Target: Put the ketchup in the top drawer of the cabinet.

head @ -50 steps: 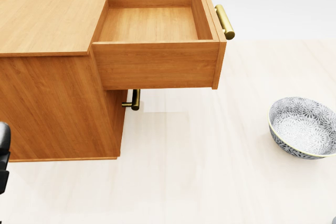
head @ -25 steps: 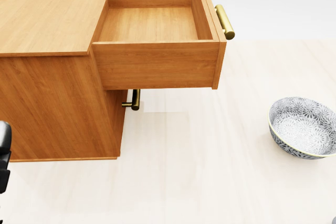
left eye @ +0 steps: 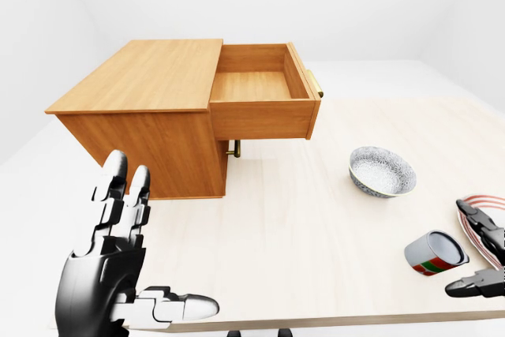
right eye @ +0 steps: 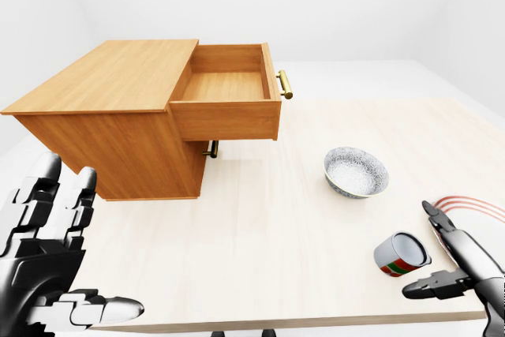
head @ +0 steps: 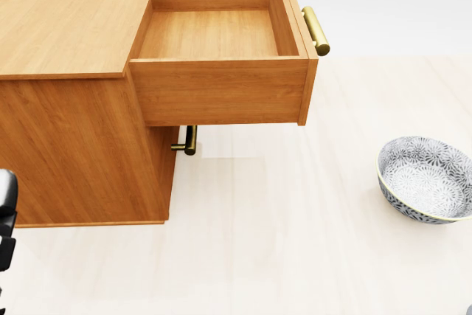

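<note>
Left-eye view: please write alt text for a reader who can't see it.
A wooden cabinet on a pale table has its top drawer pulled open and empty. A patterned bowl and a tipped can lie at right; the left hand and right hand are open, holding nothing.

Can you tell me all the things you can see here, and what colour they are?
cabinet: one, light brown wood, left part of the table
top drawer: one, same wood, pulled open, nothing inside, gold handle
lower handle: one, gold, under the open drawer
bowl: one, grey-and-white pattern, right of the cabinet
can: one, red, green and white, lying on its side near the right hand
plate: one, white with red rings, far right edge
table: one, pale wood
ketchup: the can near the right hand
left hand: black, open
right hand: black, open
</note>
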You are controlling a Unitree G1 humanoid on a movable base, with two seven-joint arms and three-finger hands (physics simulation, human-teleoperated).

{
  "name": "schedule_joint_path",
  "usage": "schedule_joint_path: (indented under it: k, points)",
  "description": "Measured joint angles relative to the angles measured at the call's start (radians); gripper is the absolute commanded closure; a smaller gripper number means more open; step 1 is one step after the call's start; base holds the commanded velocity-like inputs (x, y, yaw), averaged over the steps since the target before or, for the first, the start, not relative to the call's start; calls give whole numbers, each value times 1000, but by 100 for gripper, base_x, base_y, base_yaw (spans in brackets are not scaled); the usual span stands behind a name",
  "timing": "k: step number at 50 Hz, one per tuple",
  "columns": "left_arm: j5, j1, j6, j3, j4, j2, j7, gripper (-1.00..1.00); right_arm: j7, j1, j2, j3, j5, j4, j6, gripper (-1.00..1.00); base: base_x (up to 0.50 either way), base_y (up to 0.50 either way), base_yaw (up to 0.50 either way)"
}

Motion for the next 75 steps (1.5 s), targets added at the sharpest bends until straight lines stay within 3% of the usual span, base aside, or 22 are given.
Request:
schedule_joint_path:
  k: [37,40,41,42,66,75]
  points:
    - [8,6,0,-17,0,10,13,-100,-46,-37,-42,97,0,154,0,-100,0,0,0]
    - [8,7,0,-18,0,12,14,-100,-50,-40,-43,105,2,166,0,-72,0,0,0]
    - [8,8,0,-18,0,12,15,-100,-51,-40,-44,107,3,170,0,-24,0,0,0]
    - [8,8,0,-18,0,12,15,-100,-52,-40,-44,109,5,173,0,95,0,0,0]
    - [13,5,0,-26,0,17,23,-100,-21,-34,-29,131,2,126,0,100,0,0,0]
    - [13,9,0,-31,0,21,27,-100,0,-44,6,124,-56,-130,0,100,0,0,0]
